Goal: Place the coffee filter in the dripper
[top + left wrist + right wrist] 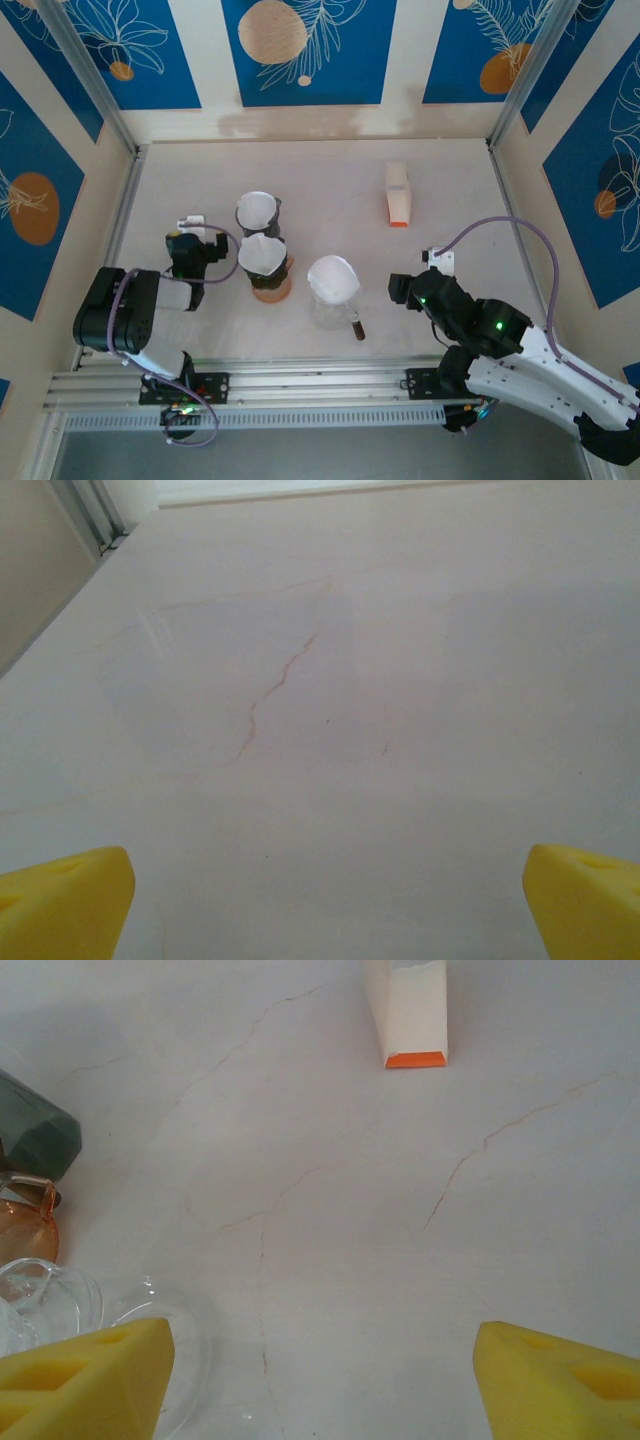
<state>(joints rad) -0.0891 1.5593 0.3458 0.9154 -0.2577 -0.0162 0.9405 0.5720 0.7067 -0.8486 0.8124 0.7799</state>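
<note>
Three drippers stand mid-table, each with a white paper coffee filter in its cone: a dark one [258, 213], an orange one [266, 266] and a clear glass one [334, 284]. My left gripper [190, 240] rests just left of the orange dripper; its yellow fingertips [65, 905] stand wide apart over bare table, open and empty. My right gripper [405, 286] sits to the right of the glass dripper, open with nothing between its pads [85, 1380]. The right wrist view catches the dark dripper [35, 1132], the orange rim [25, 1235] and the glass base [110, 1310] at its left edge.
A white carton with an orange end [398, 194] lies at the back right, and appears as the carton [408, 1012] straight ahead of the right gripper. Aluminium rails [120, 215] and patterned walls border the table. A brown handle tip [358, 330] sticks out by the glass dripper.
</note>
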